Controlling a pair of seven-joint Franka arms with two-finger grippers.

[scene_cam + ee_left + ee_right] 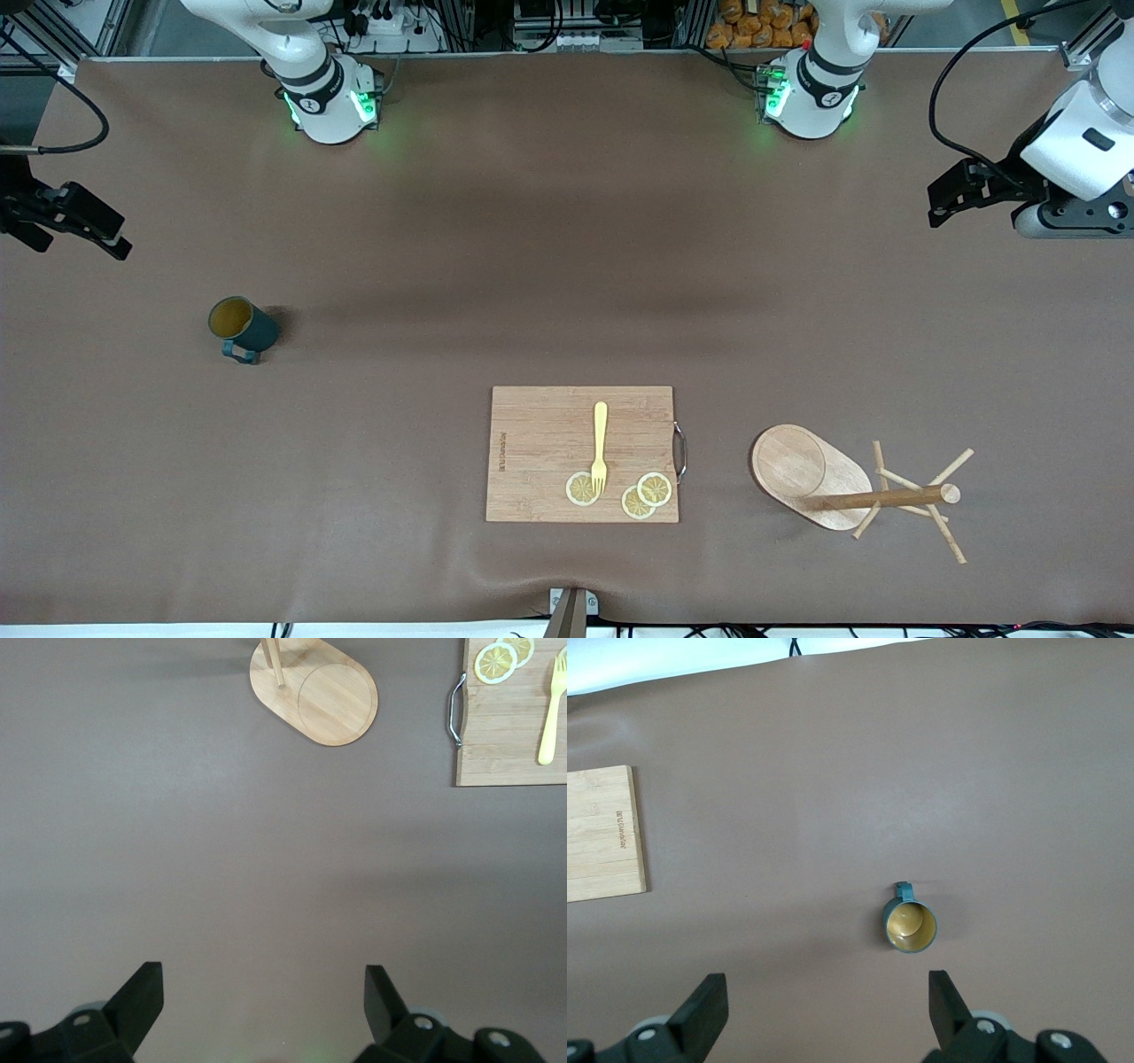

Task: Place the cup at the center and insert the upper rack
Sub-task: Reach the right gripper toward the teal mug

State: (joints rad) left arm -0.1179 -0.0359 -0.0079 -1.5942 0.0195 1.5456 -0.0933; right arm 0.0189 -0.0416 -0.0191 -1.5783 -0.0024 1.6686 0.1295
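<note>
First, bring your right pincer (824, 1005), fingers apart, over the upright dark teal-green cylindrical mug (242, 326) toward the right arm's end of the bench, avoiding its loop handle. Your left pincer (263, 997) waits, spread and empty, above bare bench; the light wooden mug tree (850, 487) stands upright beside the rectangular wooden cutting board (540, 443).

The cup (243, 329) is placed upright on the table (532, 266), toward the right arm's end, well apart from everything else. The cutting board (540, 443) is found nearer to the front camera, about midway between the two ends. On it a fork (600, 447) is laid, with three lemon slices (640, 496) at its prongs. The upper rack (859, 487) is placed beside the board, toward the left arm's end. It is standing on its base.
</note>
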